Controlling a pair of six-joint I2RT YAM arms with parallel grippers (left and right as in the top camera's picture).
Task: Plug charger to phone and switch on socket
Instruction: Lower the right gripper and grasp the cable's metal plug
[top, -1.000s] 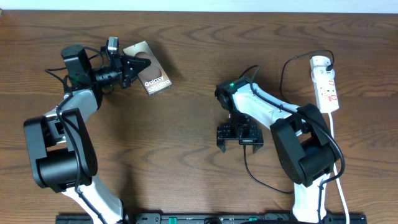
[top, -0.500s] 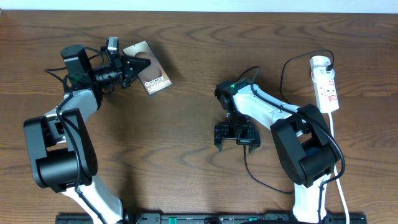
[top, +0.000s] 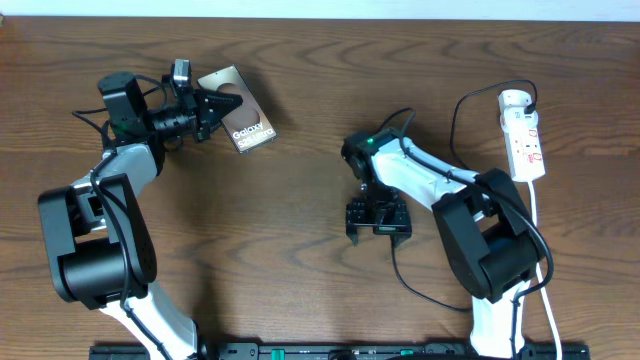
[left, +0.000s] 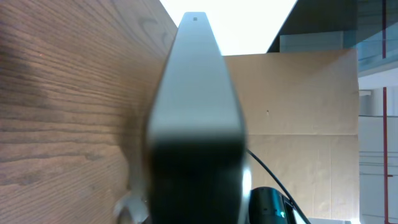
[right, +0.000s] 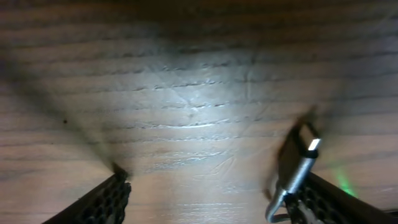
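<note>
The brown wooden counter (top: 300, 200) spreads under both of my arms. The socket (top: 525, 135) lies along its far right side, a narrow white strip with red markings. It has a round white plug (top: 515, 99) at its far end, and its white cord (top: 535, 210) runs back toward my base.

The phone (top: 245, 125) is at the far left of the counter, its "Galaxy" lettering facing up at the overhead camera. My left pincer (top: 222, 104) is clamped tight on one edge of it. From my left wrist I see the phone (left: 196, 112) edge-on, a dark slab filling the middle of the view.

The charger (top: 394, 262) is a thin black cable. It trails from under my right pincer (top: 378, 222) toward the near edge of the counter and curves off to the right. That pincer sits low over the middle of the counter, well apart from both the phone and the socket. It is spread wide, with nothing gripped.

In my right wrist view, bare wood shows between the two fingers (right: 106, 199). The connector tip (right: 300, 169) is a small silvery plug standing tilted right against the inner face of the right-hand finger. The other finger is far from it.
</note>
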